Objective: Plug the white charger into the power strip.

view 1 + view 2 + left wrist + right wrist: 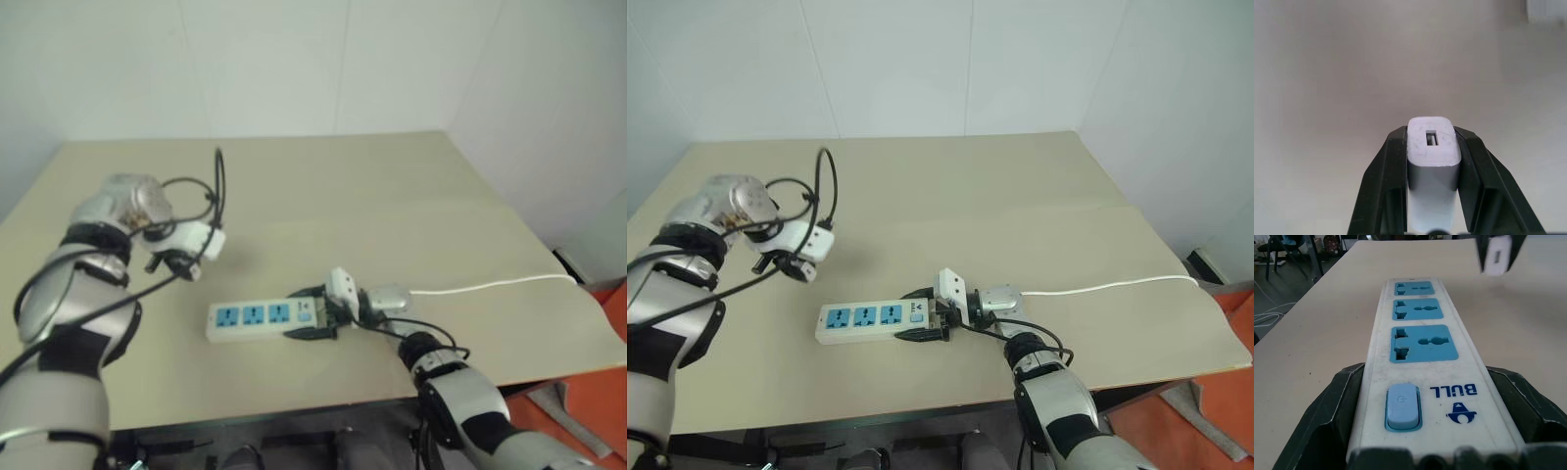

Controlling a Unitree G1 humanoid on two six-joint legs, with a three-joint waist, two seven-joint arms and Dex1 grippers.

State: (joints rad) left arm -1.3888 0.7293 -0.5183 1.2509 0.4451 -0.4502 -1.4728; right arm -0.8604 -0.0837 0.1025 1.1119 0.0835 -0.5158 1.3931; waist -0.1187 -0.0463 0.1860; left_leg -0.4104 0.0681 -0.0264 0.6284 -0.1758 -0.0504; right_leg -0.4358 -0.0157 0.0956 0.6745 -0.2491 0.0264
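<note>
My left gripper (1432, 161) is clamped on the one charger (1432, 147), held above the table (1019, 186). My right gripper (1422, 431) grips the switch end of the one strip (1418, 347), its three sockets bare.

Left arm (69, 323): rounded silver-grey shell segments split by black bands at the joints. Wrist end is a domed, bare-metal housing (127, 201), shiny. Black cables (818, 191) loop loosely out from the wrist and arc back to a small white boxy camera housing (204, 240).

Left gripper (1432, 161): two black fingers (1383, 191), matte, angular, tapering toward the tips.

Right arm (1063, 411): same silver shells with black bands; black ribbed collar at the wrist, thin black cables alongside. White boxy camera housing (951, 286) on a silver block.

Right gripper (1425, 450): fingers (1327, 416) black, broad, faceted, matte plastic.
</note>
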